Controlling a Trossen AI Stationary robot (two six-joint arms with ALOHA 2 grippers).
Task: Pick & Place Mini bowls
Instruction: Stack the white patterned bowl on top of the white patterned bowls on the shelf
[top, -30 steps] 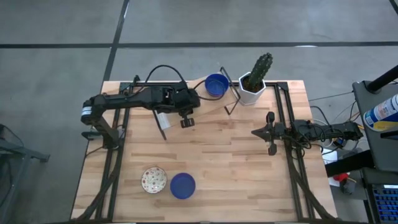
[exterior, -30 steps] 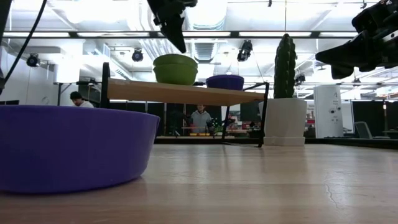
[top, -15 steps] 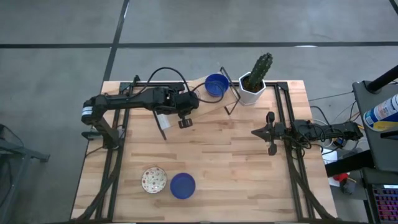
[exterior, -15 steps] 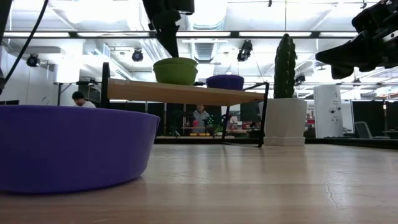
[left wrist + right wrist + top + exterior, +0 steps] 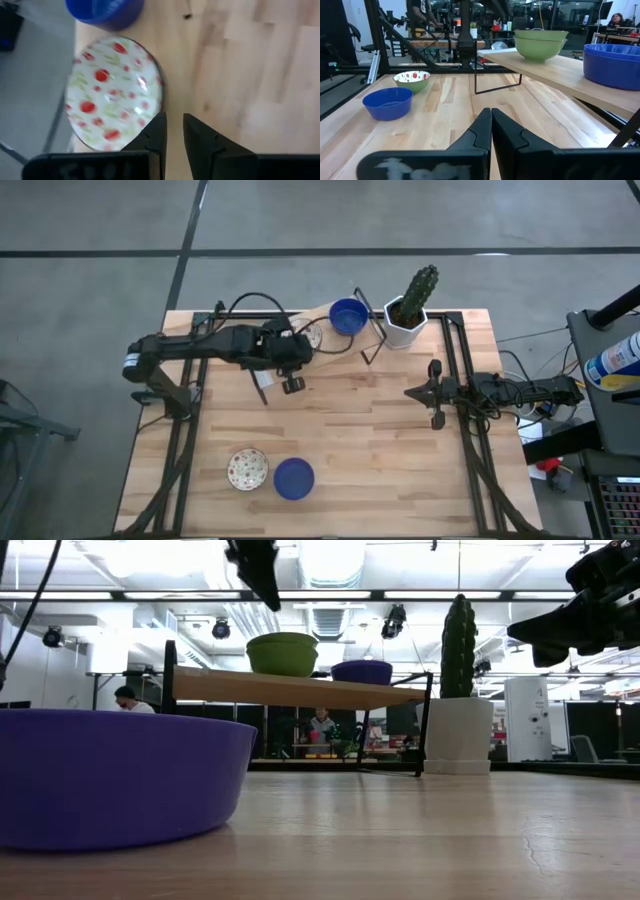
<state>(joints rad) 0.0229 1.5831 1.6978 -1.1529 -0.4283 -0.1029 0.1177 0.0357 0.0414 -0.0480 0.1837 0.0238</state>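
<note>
A raised wooden shelf (image 5: 322, 330) at the far edge of the table (image 5: 380, 450) is partly covered from above by the left arm, so the speckled bowl on the shelf (image 5: 312, 337) shows only as a sliver in the high view. The left wrist view shows it whole: a cream bowl with red and green speckles, nothing in it, sitting just beside the blue bowl on the shelf (image 5: 347, 317), which is cut off at that picture's edge. In the low view the speckled bowl's outside reads green. The left gripper (image 5: 291, 383) hangs above the table just in front of the shelf, its fingers (image 5: 202, 142) drawn close with only a thin gap and nothing between them.

Near the front edge, a second speckled bowl (image 5: 247, 468) and a second blue bowl (image 5: 293, 478) sit side by side on the tabletop, both empty. The blue one fills the low view's foreground, cropped at the left edge.

A white hexagonal pot (image 5: 403, 326) holding a cactus (image 5: 418, 287) stands just right of the shelf.

The right gripper (image 5: 433, 394) waits over the table's right side, well apart from every bowl, its fingers (image 5: 507, 132) pressed together and empty. People in the room behind are too small to make out.
</note>
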